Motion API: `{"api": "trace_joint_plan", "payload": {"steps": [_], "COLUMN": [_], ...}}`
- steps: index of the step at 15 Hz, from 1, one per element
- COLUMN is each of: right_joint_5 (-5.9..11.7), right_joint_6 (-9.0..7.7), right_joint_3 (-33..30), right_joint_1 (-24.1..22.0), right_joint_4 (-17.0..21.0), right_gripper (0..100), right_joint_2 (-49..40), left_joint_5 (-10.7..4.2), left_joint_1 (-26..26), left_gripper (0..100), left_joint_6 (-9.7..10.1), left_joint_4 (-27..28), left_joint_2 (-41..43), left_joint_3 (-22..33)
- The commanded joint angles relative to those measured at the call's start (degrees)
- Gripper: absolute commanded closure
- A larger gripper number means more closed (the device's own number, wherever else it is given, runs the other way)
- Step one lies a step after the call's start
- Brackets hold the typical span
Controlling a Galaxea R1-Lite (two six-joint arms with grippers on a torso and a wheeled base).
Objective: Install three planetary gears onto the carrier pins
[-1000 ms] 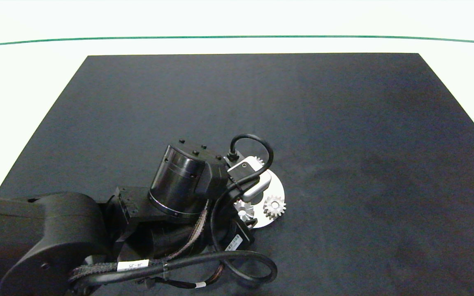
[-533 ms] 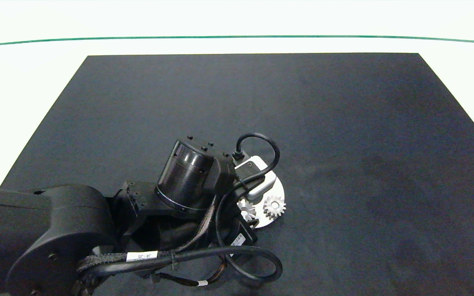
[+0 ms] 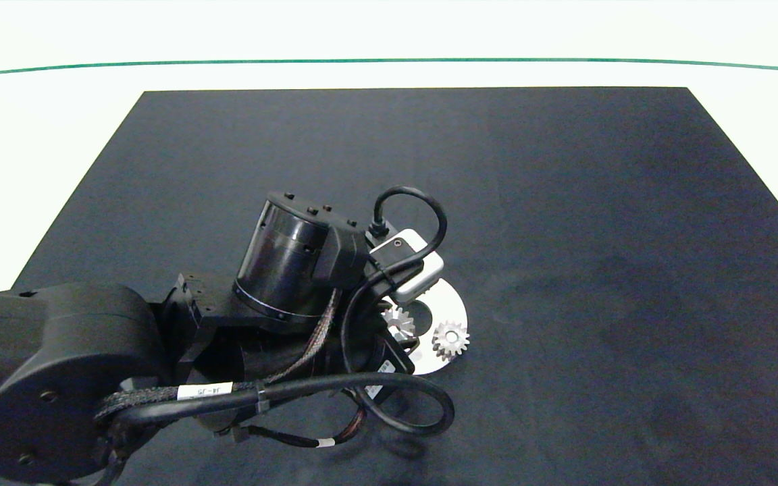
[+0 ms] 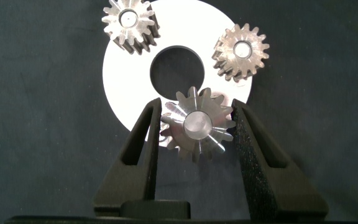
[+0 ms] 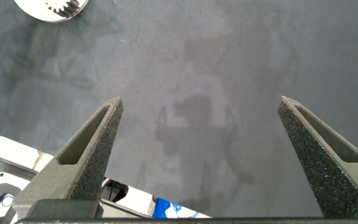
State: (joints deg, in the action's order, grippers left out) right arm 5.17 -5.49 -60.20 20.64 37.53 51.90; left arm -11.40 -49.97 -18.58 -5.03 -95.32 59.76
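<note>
In the left wrist view my left gripper (image 4: 194, 107) is shut on one planetary gear (image 4: 197, 124), held over the rim of the white carrier disc (image 4: 123, 81). This gear looks larger than the other two and hides whatever lies under it. Two more gears (image 4: 143, 31) (image 4: 255, 60) sit on carrier pins, whose white tops (image 4: 128, 18) (image 4: 240, 47) show in the gears' centre holes. The head view shows the disc (image 3: 455, 307), the held gear (image 3: 399, 322) and one seated gear (image 3: 450, 339); the left wrist hides the third. My right gripper (image 5: 201, 99) stands open over bare mat.
Everything lies on a black mat (image 3: 564, 202) on a white table with a green line (image 3: 389, 61) at the back. The white carrier disc with a seated gear shows in the right wrist view. The left arm's cables (image 3: 402, 412) loop low over the mat.
The left arm has moved a little. The gear between its fingers has shifted from the disc's near rim towards the centre hole. The other seated gear stays put.
</note>
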Motion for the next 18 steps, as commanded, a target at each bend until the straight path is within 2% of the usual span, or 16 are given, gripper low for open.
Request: {"api": "trace_joint_plan", "payload": {"steps": [1,18], "right_joint_5": [0.02,-0.33], "right_joint_6": [-0.05,-0.05], "right_joint_3": [0.1,0.3], "right_joint_1": [0.1,0.1], "right_joint_4": [0.2,0.2], "right_gripper": [0,0], "right_joint_2": [-0.1,-0.2], "left_joint_5": [-0.12,-0.20], "left_joint_1": [0.6,3.3], "left_gripper": [100,100], "left_joint_6": [-0.23,-0.93], "left_joint_4": [-0.1,-0.2], "left_joint_2": [-0.4,-1.6], "left_joint_3": [0.0,-0.3]}}
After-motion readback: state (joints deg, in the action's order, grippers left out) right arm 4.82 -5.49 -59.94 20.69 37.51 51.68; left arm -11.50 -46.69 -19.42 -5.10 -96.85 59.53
